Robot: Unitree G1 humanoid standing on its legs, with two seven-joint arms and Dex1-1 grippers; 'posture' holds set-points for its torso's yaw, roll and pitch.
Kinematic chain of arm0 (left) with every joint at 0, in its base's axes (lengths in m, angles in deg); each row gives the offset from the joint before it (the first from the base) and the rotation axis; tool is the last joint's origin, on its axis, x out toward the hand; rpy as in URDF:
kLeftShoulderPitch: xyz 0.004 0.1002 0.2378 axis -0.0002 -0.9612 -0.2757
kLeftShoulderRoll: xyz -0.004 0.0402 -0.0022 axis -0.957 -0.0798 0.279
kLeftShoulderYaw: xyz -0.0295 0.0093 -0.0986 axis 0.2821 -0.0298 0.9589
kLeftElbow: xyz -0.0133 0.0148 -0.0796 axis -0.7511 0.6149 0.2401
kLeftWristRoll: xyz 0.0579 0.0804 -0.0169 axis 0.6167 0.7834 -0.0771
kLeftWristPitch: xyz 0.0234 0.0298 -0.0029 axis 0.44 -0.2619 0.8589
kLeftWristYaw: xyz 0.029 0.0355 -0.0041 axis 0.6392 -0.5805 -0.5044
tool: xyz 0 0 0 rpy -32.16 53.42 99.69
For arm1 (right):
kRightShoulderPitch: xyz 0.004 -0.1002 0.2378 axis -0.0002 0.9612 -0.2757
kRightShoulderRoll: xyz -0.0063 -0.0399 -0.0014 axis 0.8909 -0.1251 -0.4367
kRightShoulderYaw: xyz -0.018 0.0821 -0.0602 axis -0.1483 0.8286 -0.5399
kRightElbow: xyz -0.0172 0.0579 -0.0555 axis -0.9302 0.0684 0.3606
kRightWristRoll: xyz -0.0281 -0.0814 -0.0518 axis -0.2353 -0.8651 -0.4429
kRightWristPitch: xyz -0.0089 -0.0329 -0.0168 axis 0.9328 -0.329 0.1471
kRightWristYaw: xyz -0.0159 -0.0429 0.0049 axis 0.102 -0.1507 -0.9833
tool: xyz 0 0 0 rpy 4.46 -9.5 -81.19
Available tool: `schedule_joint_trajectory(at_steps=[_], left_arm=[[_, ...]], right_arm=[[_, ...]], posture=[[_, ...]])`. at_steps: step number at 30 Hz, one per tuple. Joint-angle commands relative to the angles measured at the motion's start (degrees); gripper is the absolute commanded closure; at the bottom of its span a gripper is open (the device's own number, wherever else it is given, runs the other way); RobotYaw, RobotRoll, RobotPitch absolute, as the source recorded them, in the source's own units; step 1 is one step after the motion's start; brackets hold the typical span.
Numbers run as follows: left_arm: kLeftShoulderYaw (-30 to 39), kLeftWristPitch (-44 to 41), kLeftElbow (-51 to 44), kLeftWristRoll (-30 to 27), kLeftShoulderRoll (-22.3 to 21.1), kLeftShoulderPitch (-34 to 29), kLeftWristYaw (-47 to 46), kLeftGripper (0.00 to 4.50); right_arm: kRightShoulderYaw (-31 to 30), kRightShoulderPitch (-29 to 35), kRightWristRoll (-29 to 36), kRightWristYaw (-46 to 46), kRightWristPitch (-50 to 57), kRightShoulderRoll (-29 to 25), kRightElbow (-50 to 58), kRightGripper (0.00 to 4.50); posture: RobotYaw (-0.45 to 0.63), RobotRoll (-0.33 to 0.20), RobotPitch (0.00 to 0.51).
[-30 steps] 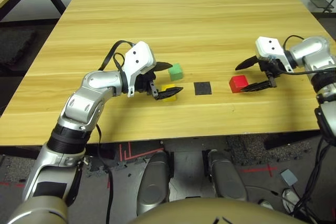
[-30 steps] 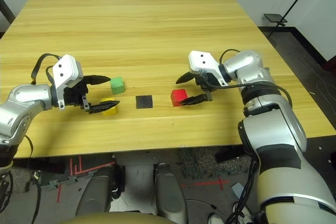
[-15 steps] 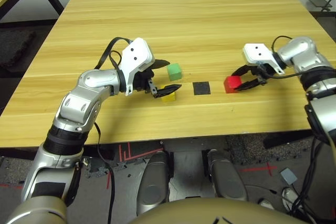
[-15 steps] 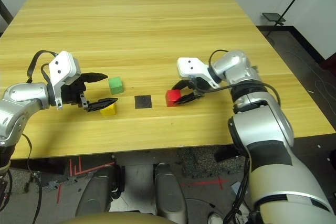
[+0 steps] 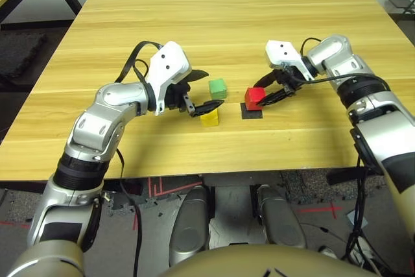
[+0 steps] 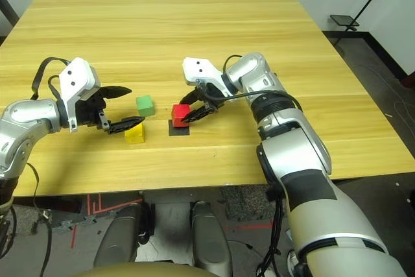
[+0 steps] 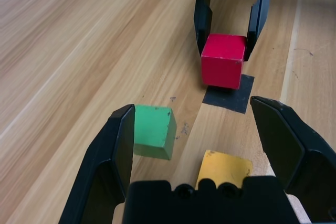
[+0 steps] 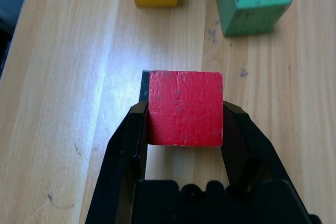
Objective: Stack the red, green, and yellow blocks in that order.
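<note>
Next to the black patch [image 5: 252,114], on its right side, the right arm [image 5: 355,72] reaches in across the bench [image 5: 214,24], its hand [image 8: 185,124] clamped on the red block [image 8: 185,108] over the patch. Left of the patch, the left arm [image 5: 107,116] bends inward, its hand [image 7: 191,103] spread apart, near the green block [image 7: 154,131] and yellow block [image 7: 223,168], both left of the patch.

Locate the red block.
In the left eye view, the red block is over the black patch, gripped by the right pincer, right of the green block.
</note>
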Motion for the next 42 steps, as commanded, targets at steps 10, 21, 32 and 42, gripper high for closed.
schedule_joint_trajectory(at_steps=[10,21,32,42], left_arm=[[0.72,-0.12,0.47,0.65,-0.31,-0.21,-1.89,0.00],[-1.93,3.18,7.95,4.62,0.40,4.06,-1.18,0.00],[-10.09,13.29,22.89,11.82,0.65,12.82,9.47,0.00],[-12.52,22.29,41.89,17.63,5.47,18.90,13.83,0.00]], right_arm=[[-0.12,1.56,-2.95,-0.08,-0.34,1.96,1.00,2.46],[-0.10,2.53,-2.27,-0.99,-3.71,2.04,0.40,0.72],[6.54,-3.99,9.58,-1.03,-0.65,-9.69,-3.19,0.02],[12.57,1.25,10.31,-0.83,5.05,-12.98,3.50,0.02]], posture=[[0.50,-0.178,0.165],[0.48,-0.159,0.156],[0.37,-0.120,0.121],[0.28,-0.084,0.105]])
